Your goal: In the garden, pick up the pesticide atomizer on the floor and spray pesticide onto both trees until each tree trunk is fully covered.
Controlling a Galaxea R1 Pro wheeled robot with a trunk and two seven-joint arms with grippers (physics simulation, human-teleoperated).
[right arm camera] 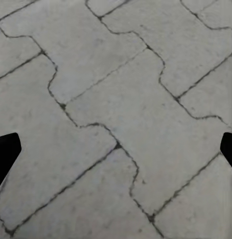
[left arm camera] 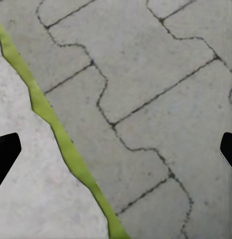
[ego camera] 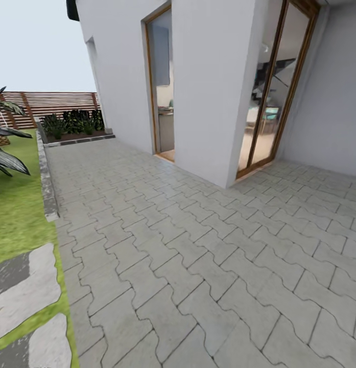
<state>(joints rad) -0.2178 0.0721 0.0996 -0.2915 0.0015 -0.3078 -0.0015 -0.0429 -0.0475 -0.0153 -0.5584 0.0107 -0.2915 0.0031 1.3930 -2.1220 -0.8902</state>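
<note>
The pesticide atomizer and both trees are out of view. A corner of the garden lawn lies at the left, with the floor of irregular grey stone slabs and grass strips at the lower left. My left gripper is open, its black fingertips far apart, and hangs over the seam where a slab meets the patio pavers along a thin grass strip. Above plain pavers, my right gripper is open too, with nothing between its fingers.
Interlocking grey pavers cover the patio ahead. A white house wall with a doorway and a glass door rises beyond. A stone curb edges the lawn, beside a striped palm plant, shrubs and a slat fence.
</note>
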